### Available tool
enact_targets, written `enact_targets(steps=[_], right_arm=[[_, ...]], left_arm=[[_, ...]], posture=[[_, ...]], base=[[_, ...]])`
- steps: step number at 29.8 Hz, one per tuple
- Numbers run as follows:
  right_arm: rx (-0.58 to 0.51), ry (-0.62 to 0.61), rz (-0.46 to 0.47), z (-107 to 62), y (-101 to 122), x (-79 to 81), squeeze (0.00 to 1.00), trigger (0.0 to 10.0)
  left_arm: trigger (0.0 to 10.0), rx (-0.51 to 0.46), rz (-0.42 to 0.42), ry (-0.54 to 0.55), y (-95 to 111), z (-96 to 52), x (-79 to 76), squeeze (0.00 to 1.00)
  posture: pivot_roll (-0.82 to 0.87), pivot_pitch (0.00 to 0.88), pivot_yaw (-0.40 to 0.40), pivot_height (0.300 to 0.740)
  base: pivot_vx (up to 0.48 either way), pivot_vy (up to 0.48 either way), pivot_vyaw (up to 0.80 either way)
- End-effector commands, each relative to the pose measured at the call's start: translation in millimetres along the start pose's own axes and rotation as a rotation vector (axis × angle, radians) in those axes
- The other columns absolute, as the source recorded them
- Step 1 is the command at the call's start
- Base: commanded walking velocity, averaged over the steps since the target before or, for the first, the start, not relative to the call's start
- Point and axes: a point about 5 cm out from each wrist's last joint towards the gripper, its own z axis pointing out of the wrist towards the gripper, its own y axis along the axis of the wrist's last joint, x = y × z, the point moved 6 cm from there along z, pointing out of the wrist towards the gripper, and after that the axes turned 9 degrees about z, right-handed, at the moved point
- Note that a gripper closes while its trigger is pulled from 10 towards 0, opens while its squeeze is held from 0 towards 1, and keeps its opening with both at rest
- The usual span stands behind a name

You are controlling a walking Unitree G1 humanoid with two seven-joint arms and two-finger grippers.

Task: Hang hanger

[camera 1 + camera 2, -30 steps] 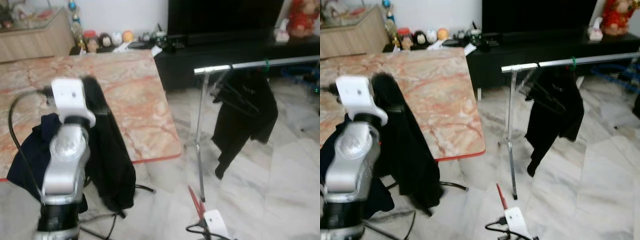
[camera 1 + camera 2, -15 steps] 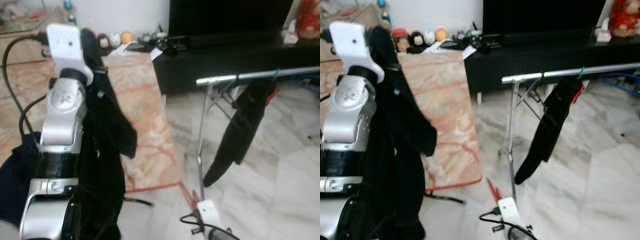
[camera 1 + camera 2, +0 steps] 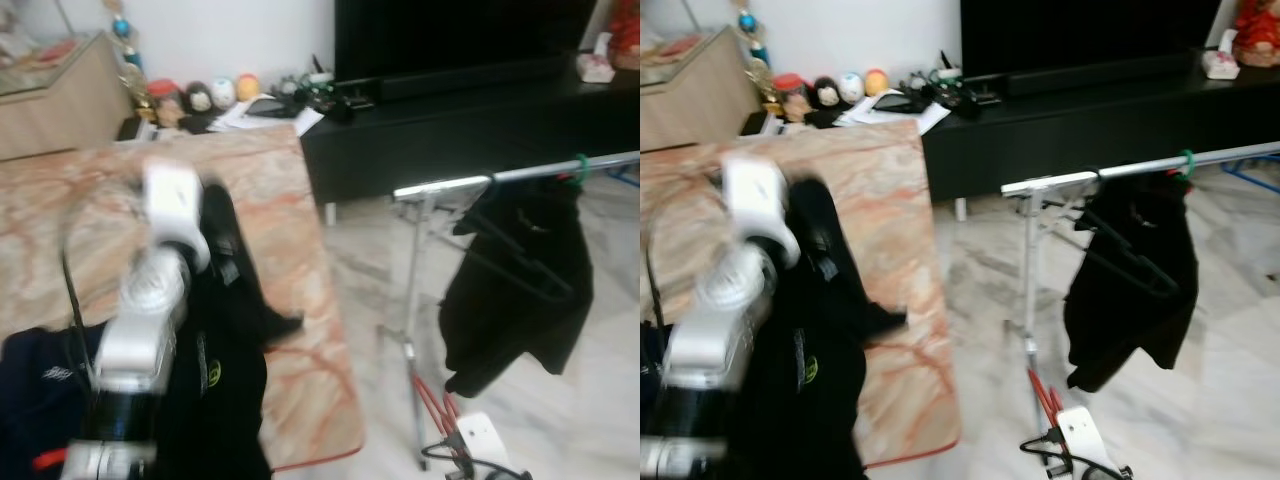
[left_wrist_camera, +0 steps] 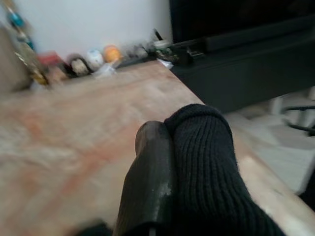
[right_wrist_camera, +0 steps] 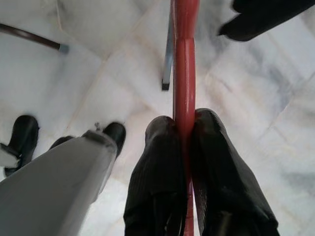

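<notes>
Since half a second ago the left arm has dropped, its end effector (image 4: pixel 162 162) clamped on a black garment (image 3: pixel 225 380) over the worktop (image 3: pixel 270 190). The right end effector (image 5: pixel 184 147) pinches the red hanger (image 5: pixel 185 64) low beside the rail (image 3: pixel 500 178) — ready to hang.

Even daylight, eye views motion-blurred esp. left arm (image 3: pixel 150 300), wrist views sharper

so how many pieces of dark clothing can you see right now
3. One black garment hangs from the rail. One black garment hangs from the left pincer over the table. A dark blue one lies at the table's near edge. More may be hidden.
</notes>
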Motion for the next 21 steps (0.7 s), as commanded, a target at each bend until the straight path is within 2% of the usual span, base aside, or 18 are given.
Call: enact_targets(steps=[1,2,5,9,12,15,16,17,18,19,21], right_arm=[[-0.001,0.026,-0.006,0.9,-1,8.9,0.0,10.0],[0.004,0.017,-0.004,-0.7,-2,0.1,0.0,10.0],[0.004,0.011,-0.002,-2.0,-2,-7.5,0.0,10.0],[-0.006,0.032,-0.017,1.4,4,9.3,0.0,10.0],[-0.008,0.033,-0.021,1.6,4,10.2,0.0,10.0],[-0.007,0.034,-0.023,1.5,4,10.1,0.0,10.0],[-0.006,0.034,-0.023,1.5,4,10.1,0.0,10.0],[-0.005,0.034,-0.025,1.5,3,10.1,0.0,10.0],[-0.005,0.034,-0.025,1.5,3,10.1,0.0,10.0],[-0.004,0.033,-0.027,1.5,3,10.1,0.0,10.0],[-0.004,0.033,-0.027,1.5,3,10.0,0.0,10.0]], left_arm=[[10.0,-0.004,0.003,0.04,5,-10.4,12.5,0.0],[10.0,0.007,-0.009,0.036,1,-16.1,10.5,0.0],[10.0,0.036,-0.018,0.042,-5,-29.4,7.6,0.0],[10.0,0.067,-0.038,0.062,-11,-45.2,5.5,0.0],[10.0,0.112,-0.037,0.072,-17,-54.4,4.4,0.0],[10.0,0.116,-0.04,0.077,-18,-55.6,4.7,0.0],[10.0,0.118,-0.041,0.075,-18,-55.7,4.3,0.05],[10.0,0.122,-0.039,0.067,-18,-55.5,2.4,0.27],[10.0,0.124,-0.038,0.062,-19,-55.4,1.1,0.27],[10.0,0.127,-0.044,0.042,-18,-56.0,-3.4,0.99],[10.0,0.129,-0.045,0.027,-18,-56.4,-6.4,1.0]], posture=[[0.04,0.0,0.035,0.74],[0.04,0.0,0.038,0.74],[0.03,0.0,0.04,0.74],[0.03,0.0,0.04,0.74],[0.04,0.0,0.042,0.74],[0.03,0.0,0.043,0.74],[0.03,0.0,0.043,0.74],[0.03,0.0,0.044,0.74],[0.03,0.0,0.044,0.74],[0.03,0.0,0.046,0.74],[0.03,0.0,0.046,0.74]], base=[[0.0,0.0,0.0],[0.0,0.0,0.0],[0.0,0.0,0.0],[0.0,0.0,0.0],[0.0,0.0,0.0],[0.0,0.0,0.0],[0.0,0.0,0.0],[0.0,0.0,0.0],[0.0,0.0,0.0],[0.0,0.0,0.0],[0.0,0.0,0.0]])
